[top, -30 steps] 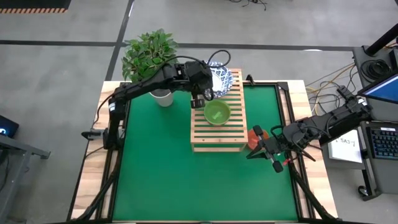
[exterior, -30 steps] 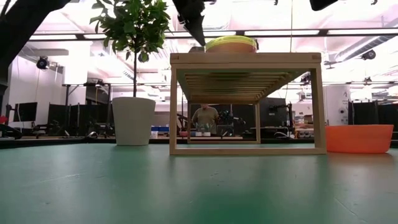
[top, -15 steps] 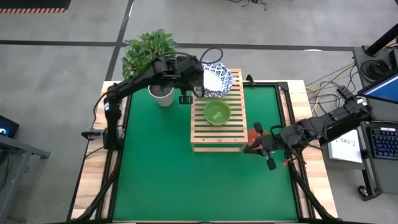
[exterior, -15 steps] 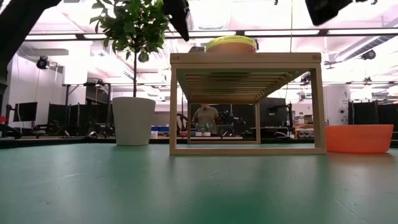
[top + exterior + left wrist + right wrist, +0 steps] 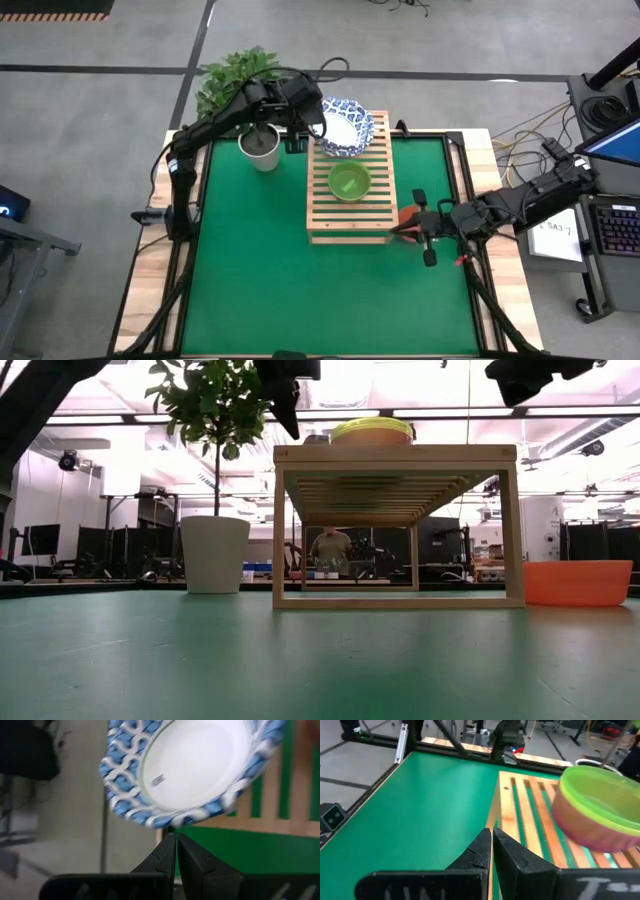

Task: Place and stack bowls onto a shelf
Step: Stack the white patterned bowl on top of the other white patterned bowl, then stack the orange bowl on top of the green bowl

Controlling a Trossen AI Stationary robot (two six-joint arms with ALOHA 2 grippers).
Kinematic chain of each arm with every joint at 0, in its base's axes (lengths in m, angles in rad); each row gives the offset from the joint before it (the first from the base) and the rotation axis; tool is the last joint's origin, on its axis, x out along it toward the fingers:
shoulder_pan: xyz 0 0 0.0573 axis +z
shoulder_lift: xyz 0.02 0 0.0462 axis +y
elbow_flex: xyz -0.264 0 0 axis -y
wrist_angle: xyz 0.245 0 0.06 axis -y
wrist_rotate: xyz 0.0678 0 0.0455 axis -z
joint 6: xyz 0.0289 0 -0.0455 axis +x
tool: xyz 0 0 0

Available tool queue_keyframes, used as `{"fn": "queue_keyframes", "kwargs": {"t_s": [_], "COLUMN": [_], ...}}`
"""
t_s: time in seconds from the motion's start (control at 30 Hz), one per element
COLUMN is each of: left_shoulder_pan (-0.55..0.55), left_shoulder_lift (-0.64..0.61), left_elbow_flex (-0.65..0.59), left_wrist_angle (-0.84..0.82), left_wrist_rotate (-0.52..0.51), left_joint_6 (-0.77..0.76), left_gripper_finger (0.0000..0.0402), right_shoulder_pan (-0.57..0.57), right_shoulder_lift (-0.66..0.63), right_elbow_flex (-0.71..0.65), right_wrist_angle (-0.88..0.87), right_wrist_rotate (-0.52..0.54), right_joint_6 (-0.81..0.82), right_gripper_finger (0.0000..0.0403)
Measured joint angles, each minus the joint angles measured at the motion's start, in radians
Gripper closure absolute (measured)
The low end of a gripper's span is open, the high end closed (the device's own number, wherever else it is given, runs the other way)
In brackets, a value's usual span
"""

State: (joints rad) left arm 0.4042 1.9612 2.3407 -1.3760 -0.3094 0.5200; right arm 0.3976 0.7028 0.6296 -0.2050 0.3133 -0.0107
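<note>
The wooden slatted shelf (image 5: 350,190) stands on the green mat. On its far end sits a white bowl with a blue patterned rim (image 5: 345,124) (image 5: 190,765). At its middle a green bowl (image 5: 349,181) (image 5: 597,795) is nested in another bowl with an orange-pink wall (image 5: 372,430). A red bowl (image 5: 578,582) (image 5: 407,211) rests on the mat to the right of the shelf. My left gripper (image 5: 298,142) (image 5: 176,836) is shut and raised beside the blue-rimmed bowl's left edge. My right gripper (image 5: 402,231) (image 5: 491,837) is shut and raised over the red bowl, by the shelf's near right corner.
A plant in a white pot (image 5: 262,150) (image 5: 214,553) stands on the mat left of the shelf's far end, close to my left gripper. The mat (image 5: 250,270) in front of and left of the shelf is open. A person (image 5: 330,550) is seen far behind the table.
My left gripper has drawn away from the green bowl's left edge toward the table's far left, ending between the plant pot and the blue-rimmed bowl. My right gripper has moved toward the table's far side, by the shelf's near right corner, over the red bowl. The bowls have stayed put.
</note>
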Motion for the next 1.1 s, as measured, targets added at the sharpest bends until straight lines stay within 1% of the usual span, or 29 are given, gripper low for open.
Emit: {"fn": "queue_keyframes", "kwargs": {"t_s": [0.1,0.3,0.5,0.7,0.83,1.03,1.07,1.1], "left_shoulder_pan": [0.005,0.01,0.015,0.017,0.017,0.017,0.017,0.016], "left_shoulder_lift": [0.0,0.0,0.001,0.001,0.002,0.002,0.002,0.002], "left_elbow_flex": [0.0,-0.001,-0.009,-0.06,-0.1,-0.104,-0.102,-0.101], "left_wrist_angle": [0.022,0.069,0.065,0.056,0.081,0.103,0.105,0.105], "left_wrist_rotate": [0.044,0.049,0.066,0.067,0.067,0.067,0.076,0.107], "left_joint_6": [0.002,0.041,0.044,0.031,0.039,0.045,0.034,0.019], "left_gripper_finger": [0.0402,0.0401,0.0402,0.0401,0.0402,0.0402,0.0402,0.0402], "right_shoulder_pan": [-0.011,-0.037,-0.055,-0.065,-0.065,-0.065,-0.065,-0.065], "right_shoulder_lift": [-0.014,-0.03,-0.036,-0.041,-0.041,-0.041,-0.041,-0.041], "right_elbow_flex": [0.0,0.0,0.0,0.0,0.0,0.0,0.0,0.0], "right_wrist_angle": [0.0,0.001,0.001,0.001,0.001,0.005,0.005,0.004], "right_wrist_rotate": [0.003,0.004,0.004,0.004,0.004,0.007,0.011,0.012], "right_joint_6": [-0.007,-0.027,-0.042,-0.061,-0.076,-0.082,-0.085,-0.087], "right_gripper_finger": [0.0394,0.0394,0.0394,0.0394,0.0394,0.0394,0.0394,0.0394]}}
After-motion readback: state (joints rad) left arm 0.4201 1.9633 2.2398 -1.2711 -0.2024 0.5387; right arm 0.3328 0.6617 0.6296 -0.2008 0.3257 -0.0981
